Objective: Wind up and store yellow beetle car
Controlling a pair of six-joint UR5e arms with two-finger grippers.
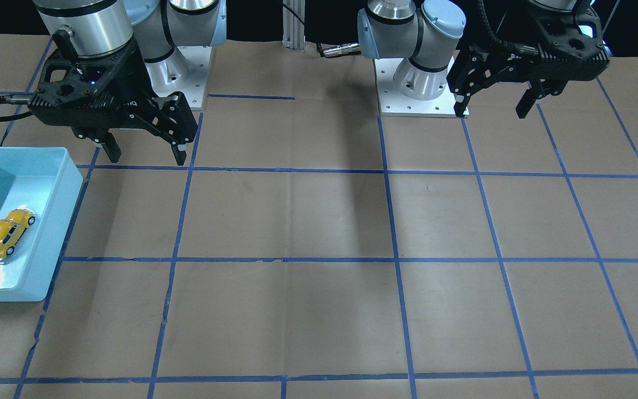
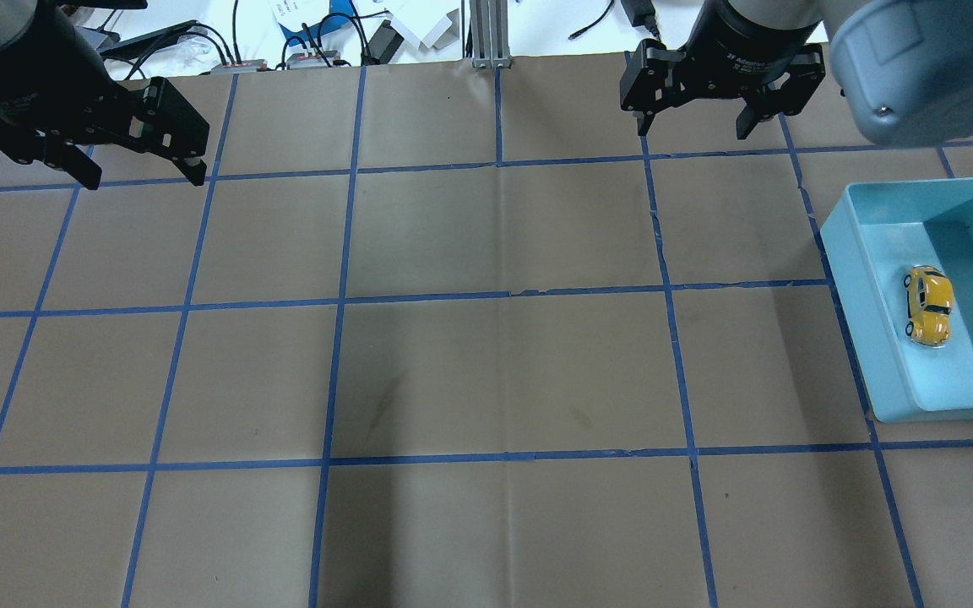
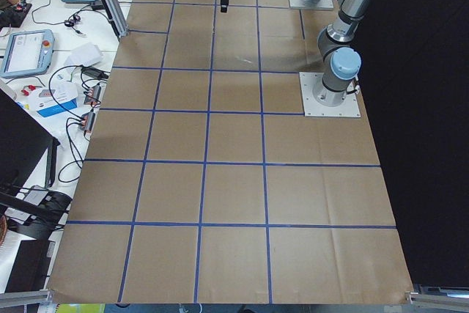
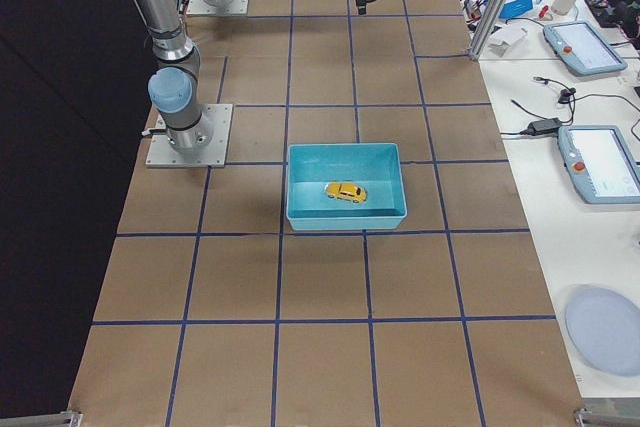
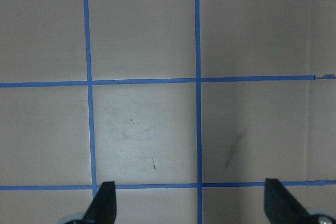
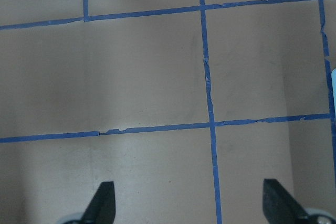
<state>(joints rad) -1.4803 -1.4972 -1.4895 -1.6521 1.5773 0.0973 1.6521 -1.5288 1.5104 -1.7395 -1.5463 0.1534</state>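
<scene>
The yellow beetle car point(image 2: 929, 305) point(image 1: 8, 233) point(image 4: 346, 191) rests on its wheels inside the light blue bin point(image 2: 850, 262) point(image 1: 47, 233) point(image 4: 340, 219), on the floor of the bin. My right gripper point(image 2: 692, 118) point(image 1: 144, 149) hangs open above the table, well away from the bin and about as far from the robot's base as the bin. My left gripper point(image 2: 142, 173) point(image 1: 493, 105) is open too, high over the far left of the table. Both wrist views show only spread fingertips point(image 5: 102, 203) point(image 6: 102, 203) over bare brown paper.
Brown paper with a blue tape grid point(image 2: 495, 304) covers the table. The arms' mounting plates point(image 1: 421, 108) sit at the robot side. A side table point(image 4: 590, 157) holds pendants, cables and a round plate.
</scene>
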